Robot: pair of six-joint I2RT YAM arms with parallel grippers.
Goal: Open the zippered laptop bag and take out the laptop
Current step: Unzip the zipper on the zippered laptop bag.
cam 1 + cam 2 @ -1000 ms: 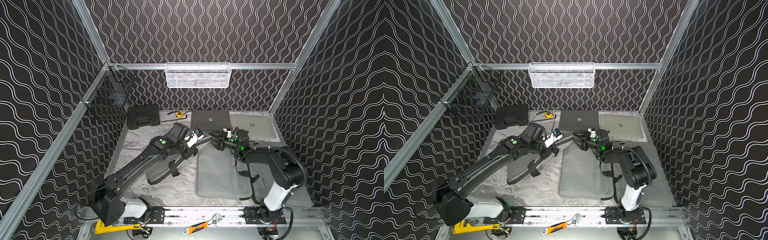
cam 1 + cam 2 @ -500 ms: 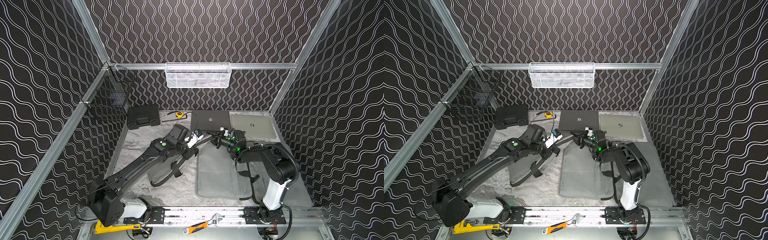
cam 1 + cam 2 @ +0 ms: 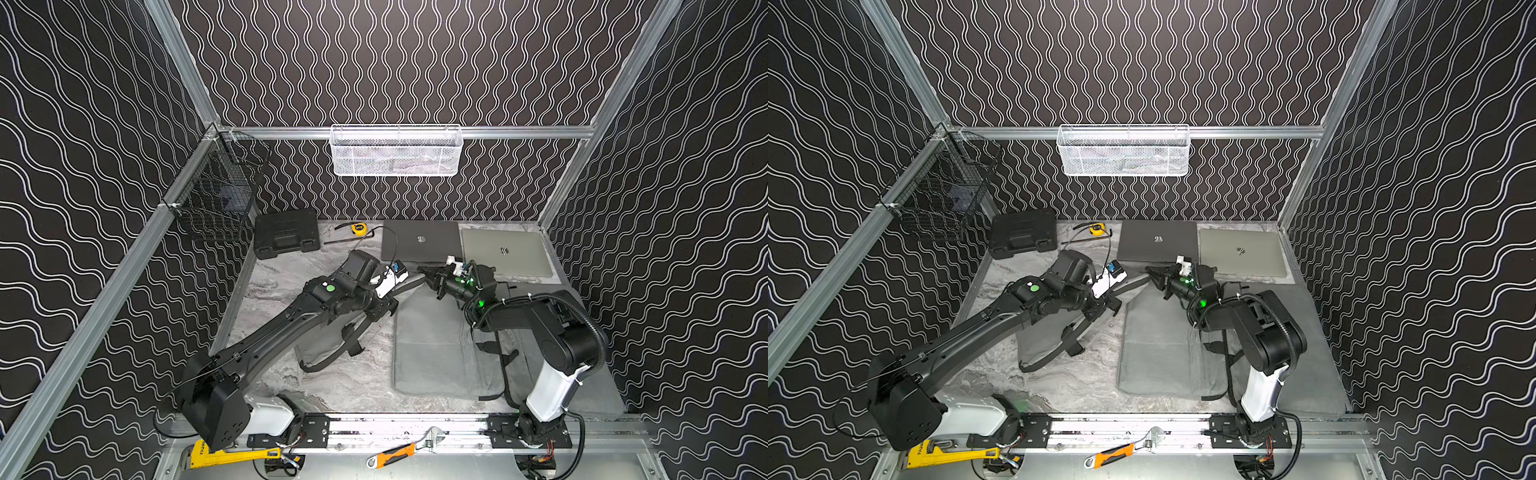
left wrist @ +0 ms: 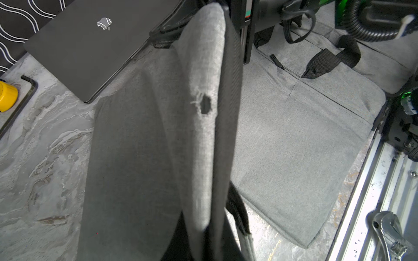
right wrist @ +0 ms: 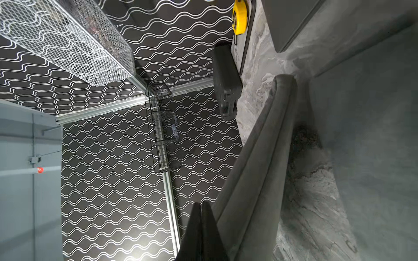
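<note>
Grey woven laptop bag with a black zipper band (image 4: 199, 67) is half lifted off the counter (image 4: 45, 158), its edge clamped in our left fingers (image 3: 384, 307). Our right fingers (image 5: 201, 217), spread a second ago, are now pressed together at its raised corner; whether they caught the zipper pull we cannot tell

Three grey bags (image 3: 326, 334) (image 3: 432, 353) (image 3: 600, 388), two laptops (image 3: 422, 249) (image 3: 503, 257), two baskets (image 3: 395, 153) (image 3: 216, 203), two wrenches (image 3: 224, 455) (image 3: 395, 451), one case (image 3: 286, 235)
</note>
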